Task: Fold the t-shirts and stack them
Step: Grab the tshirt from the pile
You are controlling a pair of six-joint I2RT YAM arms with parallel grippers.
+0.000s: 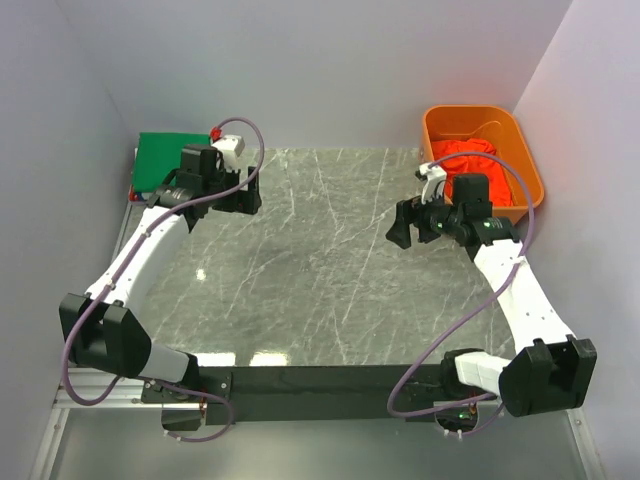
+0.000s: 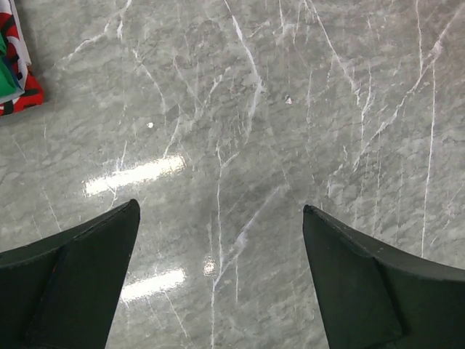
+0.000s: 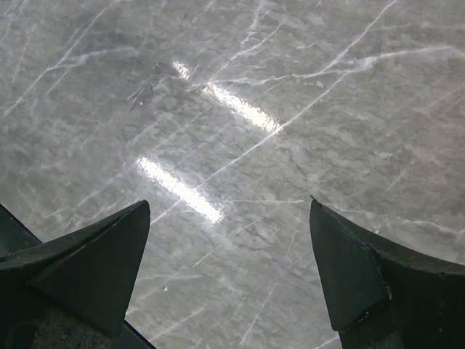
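Orange-red shirt (image 1: pixel 468 157) in basket (image 1: pixel 529 165), top view only

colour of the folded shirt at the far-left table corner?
Green. The folded shirt shows best in the top external view.

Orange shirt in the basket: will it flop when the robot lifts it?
Probably floppy: the orange shirt lies crumpled in the basket. It likely drapes and sags from one pinch. Probably light too, being cloth.

A shiny grey stone-look surface (image 1: pixel 330 280) with thin white lines fills the middle. Around it on three sides stand plain pale lilac walls (image 1: pixel 330 60). On it shine bright light streaks (image 2: pixel 134 174).
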